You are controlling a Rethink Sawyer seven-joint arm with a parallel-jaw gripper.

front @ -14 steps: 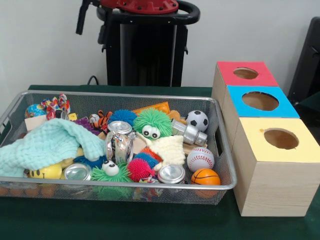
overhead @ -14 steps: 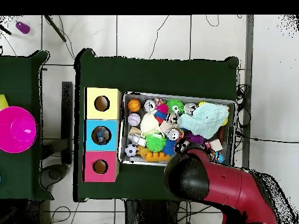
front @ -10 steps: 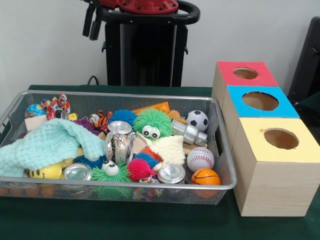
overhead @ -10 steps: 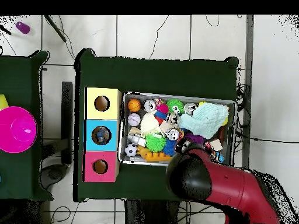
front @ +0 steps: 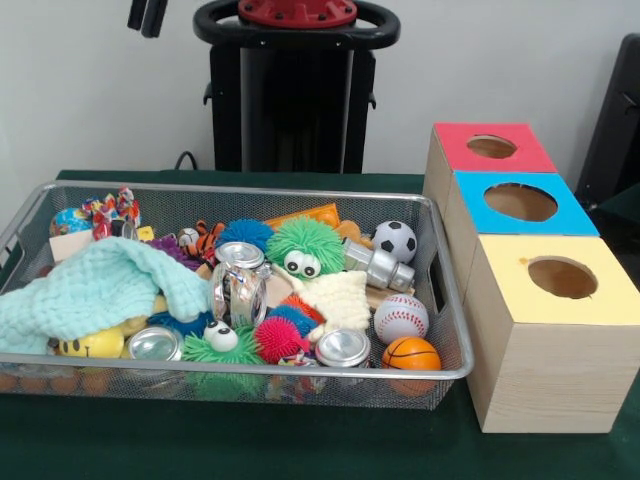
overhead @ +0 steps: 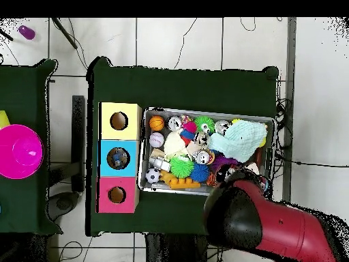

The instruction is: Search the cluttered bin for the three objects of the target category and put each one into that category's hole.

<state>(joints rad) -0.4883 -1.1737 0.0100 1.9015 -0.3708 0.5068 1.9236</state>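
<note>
Green surface point(front: 300, 455) seen; balls point(front: 401, 318) in bin point(front: 455, 330) placed far below raised gripper point(front: 148, 14); fingers are closed.

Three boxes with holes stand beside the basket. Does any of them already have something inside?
Yes, the blue-topped box, the middle one. From above, small objects show in its hole, while the holes of the yellow box and red box look empty.

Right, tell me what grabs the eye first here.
The wire mesh bin crammed with bright toys stands out, a mint green cloth heaped at its left end in the front view. Beside it runs a row of three wooden boxes with round holes, topped red, blue and yellow.
</note>
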